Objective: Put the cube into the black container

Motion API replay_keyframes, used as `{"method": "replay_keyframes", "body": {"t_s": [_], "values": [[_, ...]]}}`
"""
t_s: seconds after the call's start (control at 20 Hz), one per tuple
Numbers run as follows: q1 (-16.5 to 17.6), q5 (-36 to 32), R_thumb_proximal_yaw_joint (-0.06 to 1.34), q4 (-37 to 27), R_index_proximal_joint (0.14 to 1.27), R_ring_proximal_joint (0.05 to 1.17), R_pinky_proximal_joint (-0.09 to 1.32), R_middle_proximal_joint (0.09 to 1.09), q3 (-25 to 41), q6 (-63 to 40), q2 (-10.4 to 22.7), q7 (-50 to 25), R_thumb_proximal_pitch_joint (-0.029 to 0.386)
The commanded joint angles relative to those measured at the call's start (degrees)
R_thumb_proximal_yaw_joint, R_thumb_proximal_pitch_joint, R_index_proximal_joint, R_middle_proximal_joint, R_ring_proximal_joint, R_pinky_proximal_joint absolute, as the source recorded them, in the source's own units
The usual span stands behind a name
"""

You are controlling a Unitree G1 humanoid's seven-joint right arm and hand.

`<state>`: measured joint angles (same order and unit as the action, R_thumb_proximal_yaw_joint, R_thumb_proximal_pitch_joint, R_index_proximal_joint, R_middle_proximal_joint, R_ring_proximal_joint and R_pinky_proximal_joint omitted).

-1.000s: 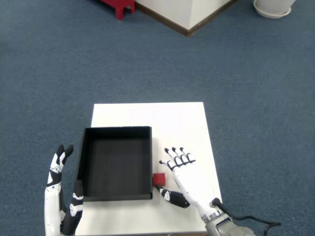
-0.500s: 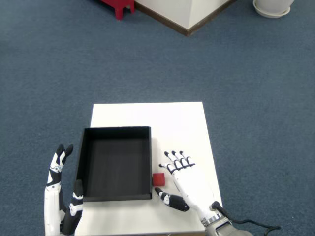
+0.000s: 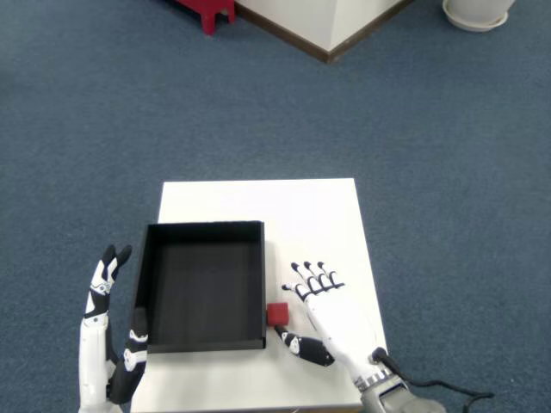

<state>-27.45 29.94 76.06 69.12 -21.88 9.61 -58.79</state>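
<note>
Fingers (image 3: 312,277) of your right hand (image 3: 331,317) are spread wide, holding nothing; the cube (image 3: 277,314) sits just left, beside the container (image 3: 204,346).

No readable text, labels, brands or numbers anywhere in the head view. The counter (image 3: 258,198), the black container (image 3: 204,348) and the red cube (image 3: 277,314) all show plain, unmarked surfaces.

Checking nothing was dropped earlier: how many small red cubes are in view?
1. The small red cube lies on the white square table, just outside the black rectangular container's right wall, beside the right hand. The container's interior looks empty; none seem hidden.
</note>
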Motion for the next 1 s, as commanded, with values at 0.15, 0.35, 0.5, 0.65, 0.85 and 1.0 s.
{"method": "replay_keyframes", "body": {"t_s": [0.15,0.35,0.5,0.65,0.85,1.0], "values": [[-2.88,-2.52,0.66,0.67,0.43,0.06,-0.06,0.10,-1.34,-1.39,0.65,1.15,0.073],[-2.82,-3.24,0.66,1.03,0.43,0.06,-0.06,0.10,-1.56,-1.67,0.64,1.80,0.071],[-2.95,-3.90,0.66,1.35,0.43,0.06,-0.06,0.10,-1.79,-1.57,0.66,2.21,0.070],[-3.03,-4.56,0.67,1.88,0.43,0.06,-0.06,0.10,-2.05,-1.64,0.71,2.53,0.069],[-3.29,-4.72,0.68,2.50,0.43,0.06,-0.06,0.10,-2.08,-2.37,0.71,2.79,0.066],[-3.84,-4.71,0.69,1.79,0.43,0.06,-0.06,0.10,-1.34,-2.51,0.54,4.30,0.066]]}}
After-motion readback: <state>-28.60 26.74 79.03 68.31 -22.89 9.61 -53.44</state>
